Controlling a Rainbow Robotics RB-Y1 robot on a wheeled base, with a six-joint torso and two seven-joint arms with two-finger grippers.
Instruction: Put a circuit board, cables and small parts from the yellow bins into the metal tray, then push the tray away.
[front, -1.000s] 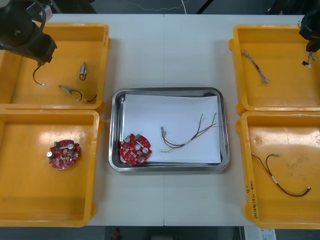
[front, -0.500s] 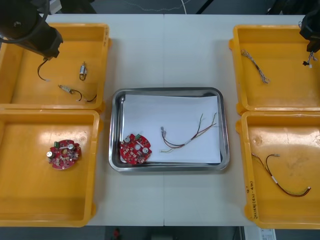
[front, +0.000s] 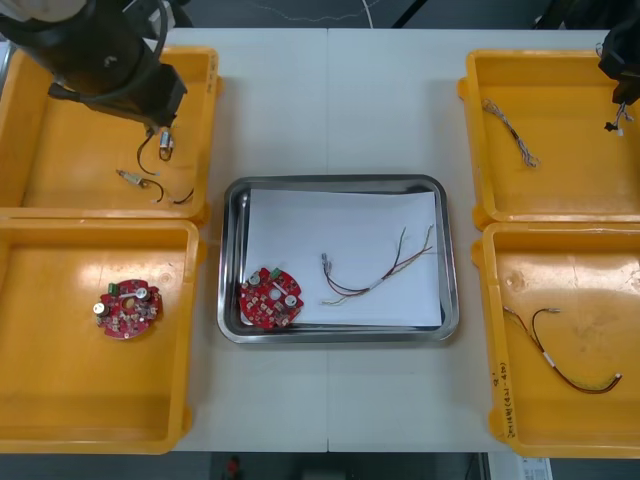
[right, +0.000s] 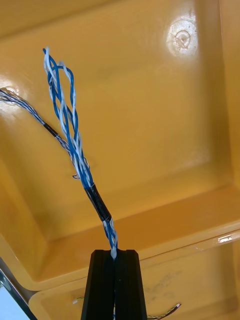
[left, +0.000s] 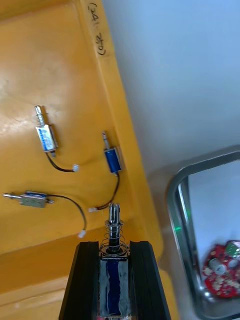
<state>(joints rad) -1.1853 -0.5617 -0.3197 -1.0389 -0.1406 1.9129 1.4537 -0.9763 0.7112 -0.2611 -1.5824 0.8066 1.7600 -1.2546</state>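
Left wrist view gave what the front view hid: left tool (left: 114, 245) was clamped on a small metal part (left: 114, 275), blue body between the fingers, spring and pin poking past the tips. In front view the left arm covered that grip. A thin black wire (front: 148, 152) hung below the arm over the far left bin (front: 35, 150). Right wrist view: right tool (right: 114, 254) was pinched together on the blue-and-white cable (right: 75, 145), the free end lifted off the floor of the far right bin (front: 560, 65). Front view had that tool at the far right edge.

Three loose parts (left: 45, 137) lay in the far left bin, and a second twisted cable (front: 510, 132) in the far right one. The tray (front: 340, 183) sat mid tabletop (front: 330, 100), white inside. It held a circuit board (front: 270, 297) at its near left corner and a red-and-yellow cable (front: 375, 265) just right of it. A spare board (front: 127, 308) lay in the near left bin (front: 60, 400), and a dark cable (front: 560, 355) in the near right bin (front: 560, 420).
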